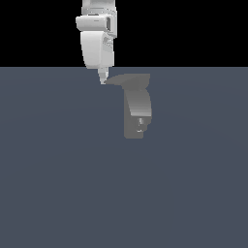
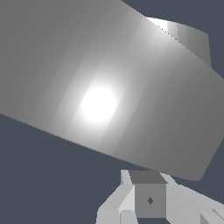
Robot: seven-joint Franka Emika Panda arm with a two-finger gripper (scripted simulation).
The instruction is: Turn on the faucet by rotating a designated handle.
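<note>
Hanging straight down from above, my white arm [image 1: 98, 41] ends in jaws [image 1: 102, 78] whose pale tip sits right at the tapered end of the handle [image 1: 127, 79], on the exterior view's left of it; whether metal meets metal I cannot tell. Whether my jaws are spread or pressed together I cannot tell either, since they show as one narrow point. Close under my wrist, that flat grey lever fills the wrist view as a broad slab with a bright glare spot, a fingertip [image 2: 150, 200] showing just beyond its edge. Farther on, the faucet [image 1: 138, 110] stands upright on the dark blue-grey counter [image 1: 58, 184], its curved front body dropping below the handle's root.
</note>
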